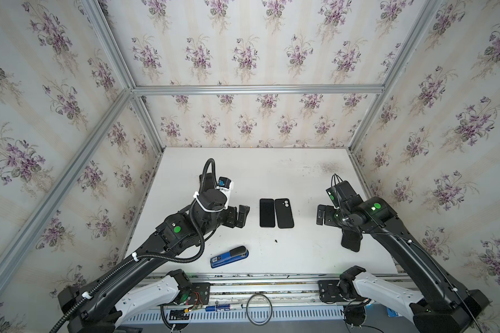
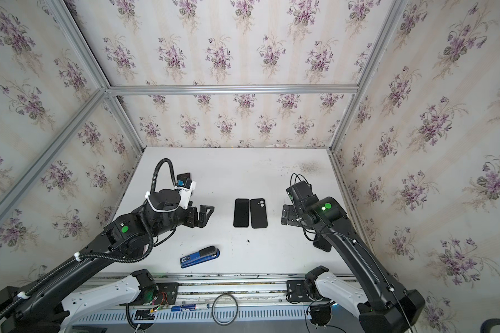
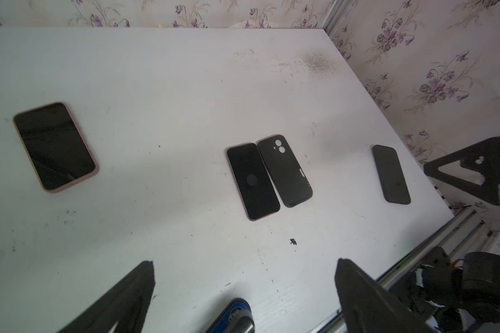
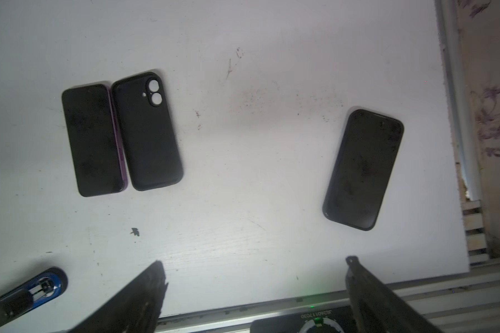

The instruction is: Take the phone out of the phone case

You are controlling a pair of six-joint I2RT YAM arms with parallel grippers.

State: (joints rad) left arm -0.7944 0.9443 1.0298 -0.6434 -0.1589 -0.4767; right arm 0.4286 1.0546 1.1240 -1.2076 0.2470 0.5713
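The phone (image 1: 266, 212) lies screen-up in the middle of the counter (image 1: 272, 173), a dark slab with a purple edge. The black phone case (image 1: 284, 213) lies touching it, empty, with two round camera holes. My left pincer (image 1: 241, 216) and right pincer (image 1: 322, 215) flank them, both released, grasping nothing.

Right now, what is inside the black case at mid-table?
Nothing: the white table shows through the camera holes of the case, and the phone lies beside it. The rest under the case is covered.
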